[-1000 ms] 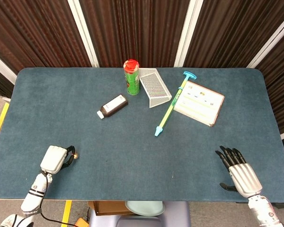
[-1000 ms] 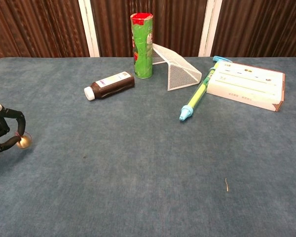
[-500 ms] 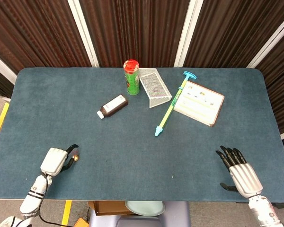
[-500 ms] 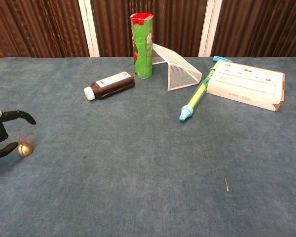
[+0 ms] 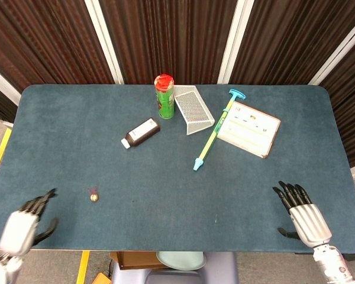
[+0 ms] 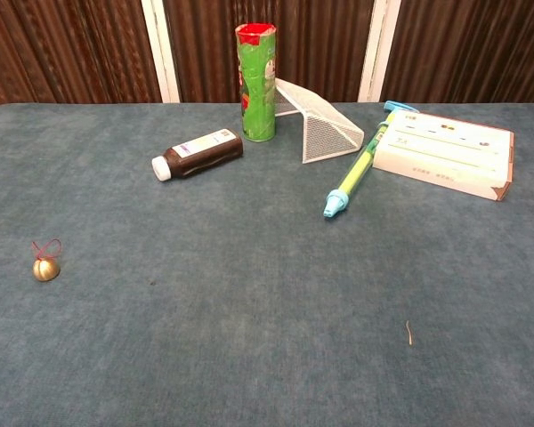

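A small gold bell with a red loop [image 5: 93,196] [image 6: 44,267] lies alone on the blue table top near the front left. My left hand [image 5: 22,226] is at the table's front left corner, blurred, fingers spread and holding nothing, well left of the bell. My right hand [image 5: 303,214] hovers at the front right edge with fingers spread, also holding nothing. Neither hand shows in the chest view.
At the back stand a green can with a red lid [image 5: 164,96] [image 6: 257,82], a tipped white mesh basket [image 5: 193,109] [image 6: 319,119], a lying brown bottle [image 5: 141,133] [image 6: 198,153], a yellow-green pump [image 5: 214,132] [image 6: 356,169] and a white box [image 5: 249,128] [image 6: 445,151].
My left hand let go of the bell and pulled back left toward the table's front corner. The bell now lies free on the table. The right hand barely moved.
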Available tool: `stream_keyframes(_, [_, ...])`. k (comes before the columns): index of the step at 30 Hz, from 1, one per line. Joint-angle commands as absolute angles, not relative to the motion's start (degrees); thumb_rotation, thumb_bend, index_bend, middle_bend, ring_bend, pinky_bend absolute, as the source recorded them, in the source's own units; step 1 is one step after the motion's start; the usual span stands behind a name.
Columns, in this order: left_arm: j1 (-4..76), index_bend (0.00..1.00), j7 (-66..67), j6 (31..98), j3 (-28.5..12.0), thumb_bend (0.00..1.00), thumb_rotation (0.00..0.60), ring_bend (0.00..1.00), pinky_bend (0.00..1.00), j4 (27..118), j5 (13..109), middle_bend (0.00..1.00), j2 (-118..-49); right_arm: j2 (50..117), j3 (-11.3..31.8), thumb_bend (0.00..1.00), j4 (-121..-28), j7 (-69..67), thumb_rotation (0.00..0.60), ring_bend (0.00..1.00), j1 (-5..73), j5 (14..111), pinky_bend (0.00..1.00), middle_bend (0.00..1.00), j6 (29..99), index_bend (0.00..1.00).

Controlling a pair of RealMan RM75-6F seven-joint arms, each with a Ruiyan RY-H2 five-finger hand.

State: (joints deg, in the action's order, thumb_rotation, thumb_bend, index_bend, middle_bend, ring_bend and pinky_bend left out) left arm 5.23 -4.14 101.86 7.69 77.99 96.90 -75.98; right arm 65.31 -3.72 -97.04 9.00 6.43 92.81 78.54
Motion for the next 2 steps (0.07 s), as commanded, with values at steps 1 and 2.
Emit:
stream_keyframes(1, [2.69,0.05,-5.33,102.11,9.17,0.41,0.600,0.00,0.00,81.79,97.73,0.00,-70.43,65.62,-3.75,0.18,-97.40,9.78,0.600,0.00,6.22,92.68,0.00,0.00,78.59,0.00])
stream_keyframes(2, [2.68,0.05,-4.65,101.73,8.95,0.41,0.600,0.00,0.00,81.68,97.61,0.00,-70.43,65.71,-3.75,0.18,-97.41,10.02,0.600,0.00,6.22,92.70,0.00,0.00,78.56,0.00])
